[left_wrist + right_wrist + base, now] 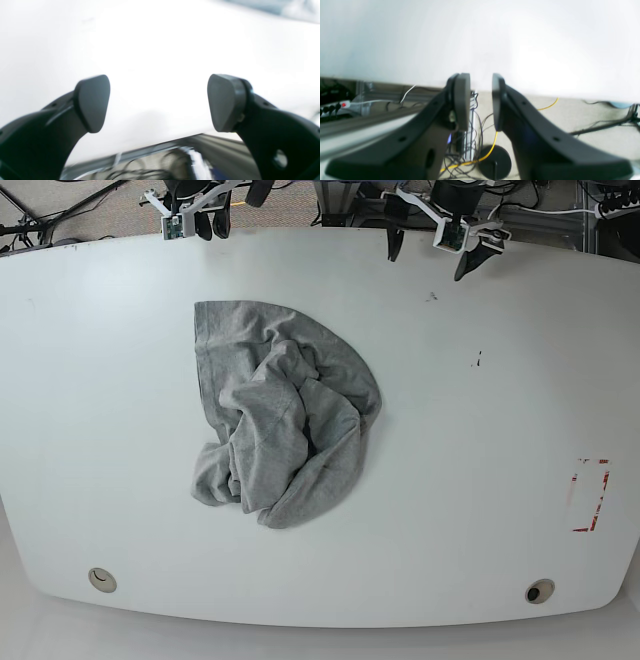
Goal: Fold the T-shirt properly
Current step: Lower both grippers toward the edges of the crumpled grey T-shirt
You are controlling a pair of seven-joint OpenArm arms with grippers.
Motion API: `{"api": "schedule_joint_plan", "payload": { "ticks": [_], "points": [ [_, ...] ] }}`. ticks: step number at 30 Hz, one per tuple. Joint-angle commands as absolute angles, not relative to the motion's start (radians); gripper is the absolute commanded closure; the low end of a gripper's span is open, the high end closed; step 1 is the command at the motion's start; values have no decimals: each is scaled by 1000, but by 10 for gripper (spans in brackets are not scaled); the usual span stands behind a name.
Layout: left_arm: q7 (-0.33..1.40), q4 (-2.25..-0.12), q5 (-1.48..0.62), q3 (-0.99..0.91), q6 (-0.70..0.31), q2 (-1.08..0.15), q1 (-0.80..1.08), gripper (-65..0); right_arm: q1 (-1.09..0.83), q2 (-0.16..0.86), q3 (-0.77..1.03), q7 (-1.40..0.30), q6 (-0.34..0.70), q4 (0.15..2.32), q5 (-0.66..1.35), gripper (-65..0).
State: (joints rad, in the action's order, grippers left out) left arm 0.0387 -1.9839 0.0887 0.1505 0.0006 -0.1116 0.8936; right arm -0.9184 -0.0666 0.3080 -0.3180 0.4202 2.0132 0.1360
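- Grey cotton, one piece only: the T-shirt [280, 420] lies crumpled in a heap on the white table [480, 510], a little left of the middle in the base view, with folds bunched over each other and a rounded edge toward the far side.
- No lettering shows on the side facing up.
- Two arms, both moving at the far edge of the table, well apart from the shirt and touching nothing.
- One is the left gripper [158, 102], on the right side in the base view; its two dark pads [92, 102] stand wide apart with only bare table between them.
- The other is the right gripper [481, 100], on the left side in the base view; its two fingers [461, 100] stand close together with a narrow gap, and nothing sits in that gap.
- Two small round fittings [101, 580] are set into the near edge of the table, one toward each corner.
- One red-outlined rectangle mark [590, 495] sits on the tabletop at the right side.
- A couple of small dark specks [477, 361] dot the surface to the right of the shirt.
- One yellow cable [485, 156] runs among dark wires on the floor under the right wrist camera.
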Motion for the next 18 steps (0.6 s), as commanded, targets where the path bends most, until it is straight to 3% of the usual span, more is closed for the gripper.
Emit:
{"api": "schedule_joint_plan", "payload": {
  "ticks": [1, 12, 18],
  "points": [
    [21, -2000, 88, 194, 7, -113, 872, -585, -900, -64, 312, -298, 421, 2031, 143, -146],
    [321, -1998, -236, 231, 7, -113, 659, -582, -825, -58, 312, -300, 421, 2031, 140, -146],
    [409, -1998, -265, 229, 7, -113, 570, -582, -805, -56, 312, -300, 427, 2029, 140, -146]
  ]
}}
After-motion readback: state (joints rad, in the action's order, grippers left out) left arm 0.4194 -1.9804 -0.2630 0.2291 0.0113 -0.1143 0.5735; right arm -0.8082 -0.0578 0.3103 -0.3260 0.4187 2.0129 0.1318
